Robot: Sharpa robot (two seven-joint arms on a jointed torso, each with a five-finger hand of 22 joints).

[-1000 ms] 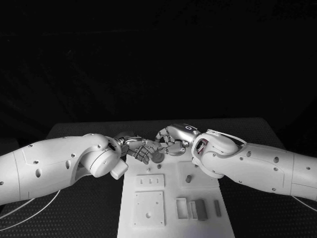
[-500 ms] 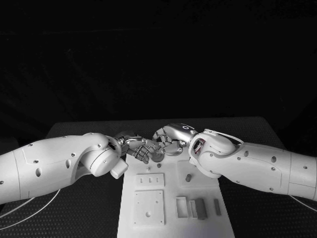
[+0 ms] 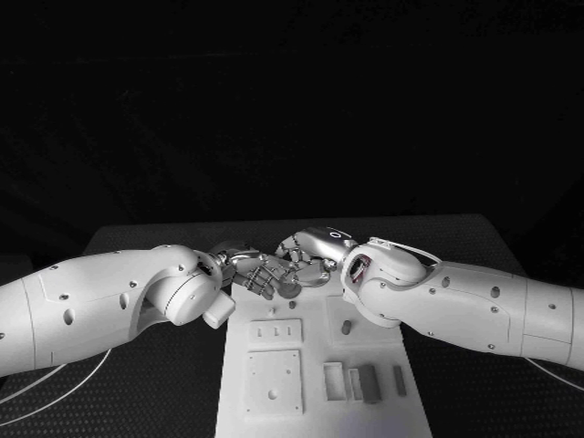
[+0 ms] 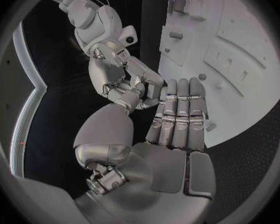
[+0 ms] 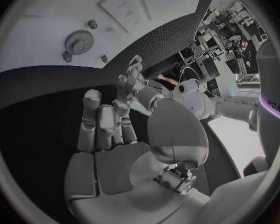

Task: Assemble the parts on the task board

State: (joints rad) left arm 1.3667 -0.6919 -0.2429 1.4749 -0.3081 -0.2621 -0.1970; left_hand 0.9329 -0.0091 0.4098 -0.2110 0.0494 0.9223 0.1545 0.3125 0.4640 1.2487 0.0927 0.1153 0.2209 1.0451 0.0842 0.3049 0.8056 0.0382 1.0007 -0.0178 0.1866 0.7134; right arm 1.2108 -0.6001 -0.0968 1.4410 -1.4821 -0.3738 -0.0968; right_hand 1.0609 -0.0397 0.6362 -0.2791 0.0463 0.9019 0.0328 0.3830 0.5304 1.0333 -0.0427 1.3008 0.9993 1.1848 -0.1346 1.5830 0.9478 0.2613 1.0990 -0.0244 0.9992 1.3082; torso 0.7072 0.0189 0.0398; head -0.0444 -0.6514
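The white task board [image 3: 321, 360] runs down the middle of the table, and my two hands meet over its far end. My left hand [image 3: 258, 273] [image 4: 177, 118] holds nothing; its fingers lie straight and side by side over the board's edge. My right hand [image 3: 315, 254] [image 5: 104, 127] hovers just beside it, over black table, fingers closed on a small thing. A small grey gear [image 3: 289, 287] [image 5: 79, 41] lies flat on the board [image 5: 40, 20] below the hands, with small pegs around it. Several grey bars [image 3: 366, 383] lie at the board's near right.
Two raised square plates [image 3: 275, 332] [image 3: 274, 383] sit on the board's left half, and a short peg [image 3: 348, 326] stands right of them. Black table [image 3: 134, 392] surrounds the board. Both forearms reach in low over the table's sides.
My right arm and hand have slid a little to the left, closer to the left hand. The left hand has barely moved.
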